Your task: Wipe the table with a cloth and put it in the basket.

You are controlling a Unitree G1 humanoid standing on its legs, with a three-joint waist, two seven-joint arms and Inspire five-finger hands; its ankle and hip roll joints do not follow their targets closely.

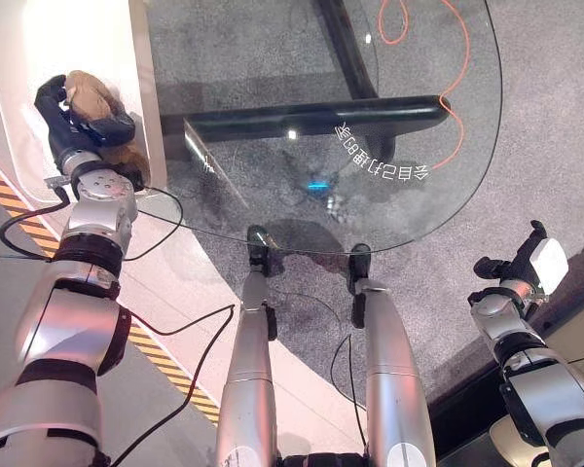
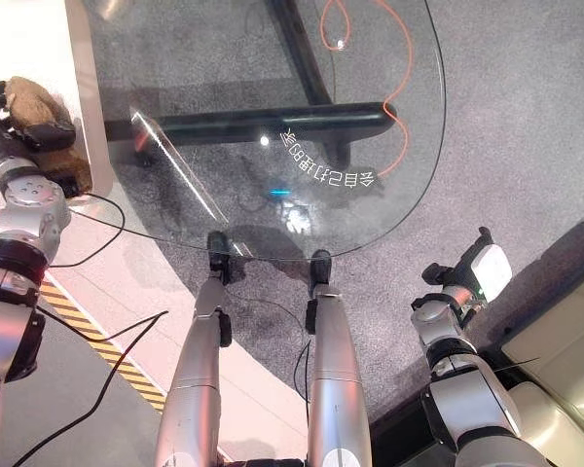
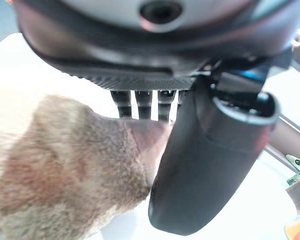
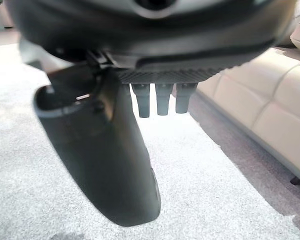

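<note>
Holding the brown cloth (image 1: 90,95), our left hand (image 1: 78,122) has its fingers and thumb curled round it, over at the far left, just beside the left edge of the glass desk (image 1: 438,195). We see the cloth over a white box (image 1: 39,39), but we cannot tell if this is a basket. Our right hand (image 1: 526,268) hangs at the near right over the grey carpet (image 1: 545,117), fingers loose and holding nothing.

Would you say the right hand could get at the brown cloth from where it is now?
Probably not: the cloth is gripped in the left hand beyond the glass table's left edge, while the right hand hangs far right, beside the sofa.
</note>
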